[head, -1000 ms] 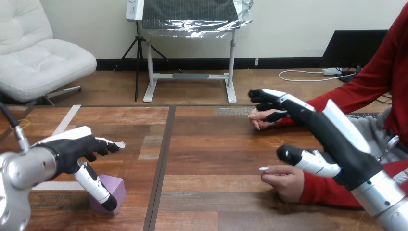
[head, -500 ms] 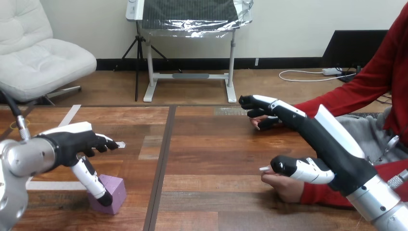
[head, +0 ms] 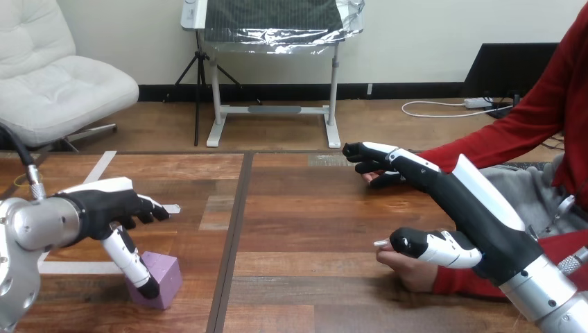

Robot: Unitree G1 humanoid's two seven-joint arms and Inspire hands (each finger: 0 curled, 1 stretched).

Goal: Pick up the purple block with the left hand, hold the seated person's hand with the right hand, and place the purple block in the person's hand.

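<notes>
Purple block [head: 161,277], small matte solid w/ flat faces, sits on the brown wooden table [head: 312,215] at front left, just left of the dark seam [head: 234,229] btwn the boards. Left hand [head: 97,208], black w/ white back shell, hangs over the purple block. Its thumb points down w/ the tip touching the block's left side. Its fingers [head: 147,209] are loosely bent above the block, not round it, so nothing is gripped. Right hand [head: 478,208] is well apart at the table's right, spread wide, holding nothing. Its fingertips are over the person's far hand [head: 371,177] and its thumb is over the person's near hand [head: 409,267], which lies on the table; can't tell whether they touch.
</notes>
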